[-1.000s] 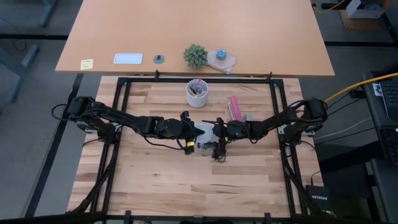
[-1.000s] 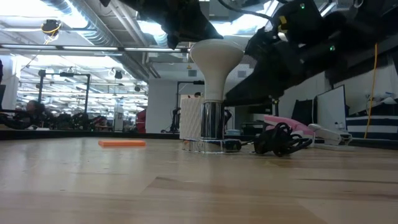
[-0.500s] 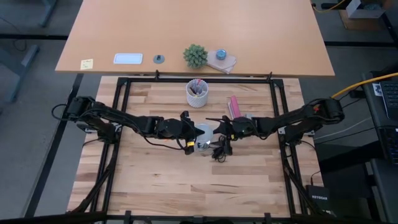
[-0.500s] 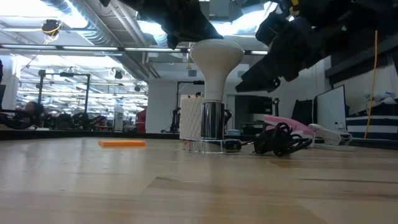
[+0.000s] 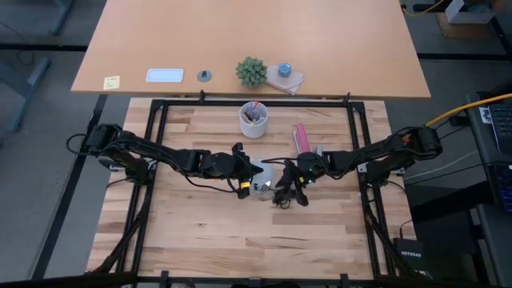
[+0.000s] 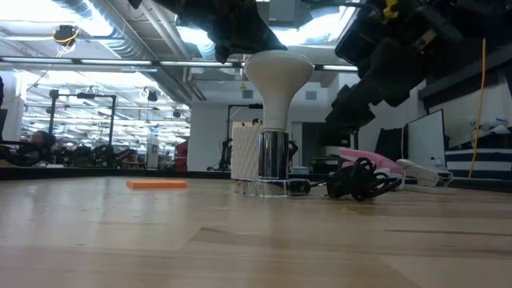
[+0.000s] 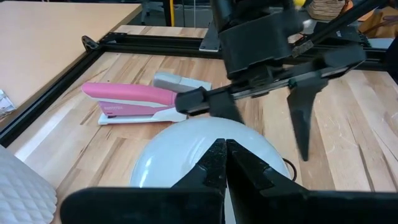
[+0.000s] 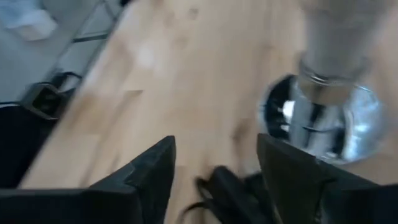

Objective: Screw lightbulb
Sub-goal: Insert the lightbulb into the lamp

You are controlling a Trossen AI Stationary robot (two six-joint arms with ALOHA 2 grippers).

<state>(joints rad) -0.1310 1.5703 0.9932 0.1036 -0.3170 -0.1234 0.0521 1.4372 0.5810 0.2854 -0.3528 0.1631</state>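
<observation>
The right gripper (image 5: pixel 282 173) has drawn back from the small white funnel-shaped lightbulb (image 6: pixel 277 86) since a second ago and now hangs just beside it, its fingers (image 8: pixel 292 171) about half open and empty. The bulb stands upright, narrow end down in the round silvery metal fitting (image 6: pixel 272 157) near the middle of the wooden desk (image 5: pixel 208 240). The left gripper (image 5: pixel 250 170) is above the bulb's wide top, fingers (image 7: pixel 214 163) pressed together.
</observation>
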